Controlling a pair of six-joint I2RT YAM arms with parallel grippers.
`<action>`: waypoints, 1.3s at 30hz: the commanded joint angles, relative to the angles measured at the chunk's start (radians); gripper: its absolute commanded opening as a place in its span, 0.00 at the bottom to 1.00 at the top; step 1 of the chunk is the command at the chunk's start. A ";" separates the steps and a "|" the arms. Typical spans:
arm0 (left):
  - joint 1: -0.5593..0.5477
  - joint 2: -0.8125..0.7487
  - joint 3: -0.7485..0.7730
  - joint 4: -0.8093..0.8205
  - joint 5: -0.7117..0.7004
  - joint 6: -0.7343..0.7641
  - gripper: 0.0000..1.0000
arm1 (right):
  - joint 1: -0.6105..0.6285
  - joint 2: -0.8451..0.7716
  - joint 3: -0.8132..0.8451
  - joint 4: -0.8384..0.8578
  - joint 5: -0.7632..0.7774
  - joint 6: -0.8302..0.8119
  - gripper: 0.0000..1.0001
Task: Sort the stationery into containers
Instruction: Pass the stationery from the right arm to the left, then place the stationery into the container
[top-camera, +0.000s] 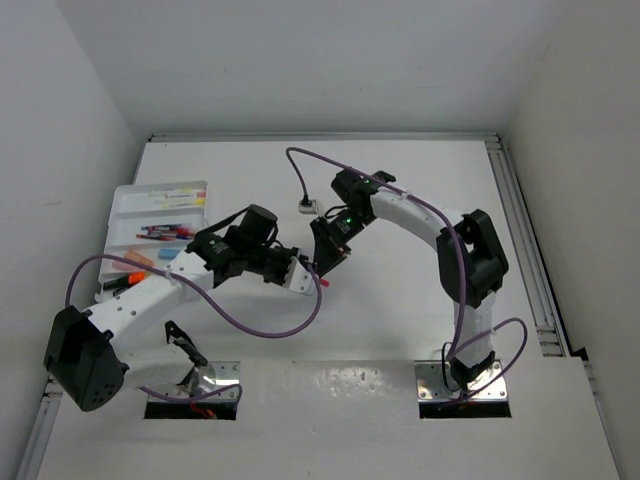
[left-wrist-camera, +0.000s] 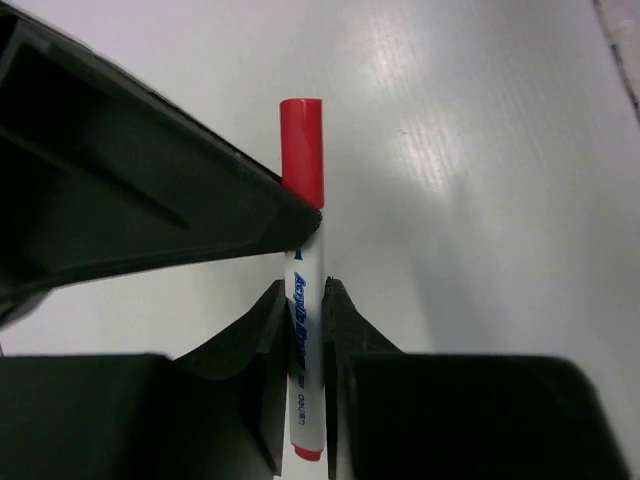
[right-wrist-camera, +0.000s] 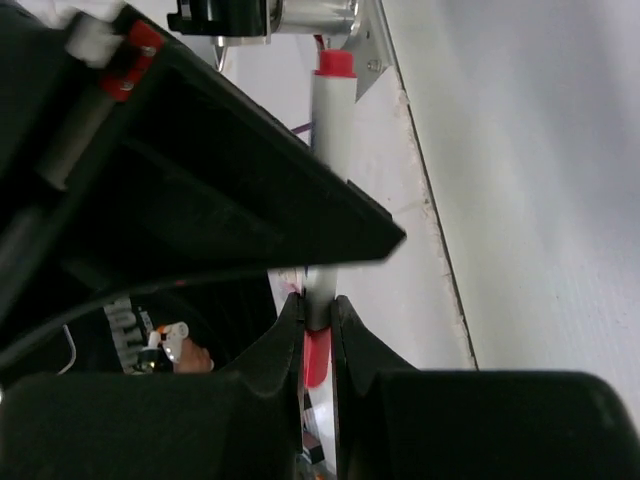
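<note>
Pen with a red cap (left-wrist-camera: 303, 170) is pinched in the left gripper (left-wrist-camera: 302, 290), and both wrist views really show it. The white barrel with blue lettering is squeezed between the two dark fingers (left-wrist-camera: 262, 340) at bottom centre. The cap pokes up past them over the white table (left-wrist-camera: 480, 200), and there's a bit of red at the bottom end too.

The right wrist view shows the right gripper (right-wrist-camera: 318, 302) pressed onto a pale barrel with red at both ends (right-wrist-camera: 330, 120), low in the middle of the frame. It's the same pen. A big dark shape cuts in from the upper left in both wrist views and covers part of the barrel.

From the top view you'd barely know a pen is there. The two grippers are just beside each other at the centre of the frame, with only a speck of red showing at the tip of the left one (top-camera: 308, 277). That view is the only one showing the tray (top-camera: 135, 205). It's at the upper left, well apart from the grippers. It has a few pens (top-camera: 165, 233) lying in its long compartments, and the left arm (top-camera: 150, 295) crosses its lower end.
</note>
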 joint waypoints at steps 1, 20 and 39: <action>-0.006 -0.016 -0.012 -0.020 -0.008 0.016 0.13 | 0.001 -0.047 0.051 0.012 -0.051 0.022 0.03; 0.941 0.808 1.070 -0.762 0.060 0.519 0.02 | -0.335 -0.068 0.026 -0.001 0.040 -0.030 0.43; 1.065 1.076 1.149 -0.536 -0.155 0.600 0.28 | -0.361 -0.010 -0.008 -0.022 0.023 -0.090 0.43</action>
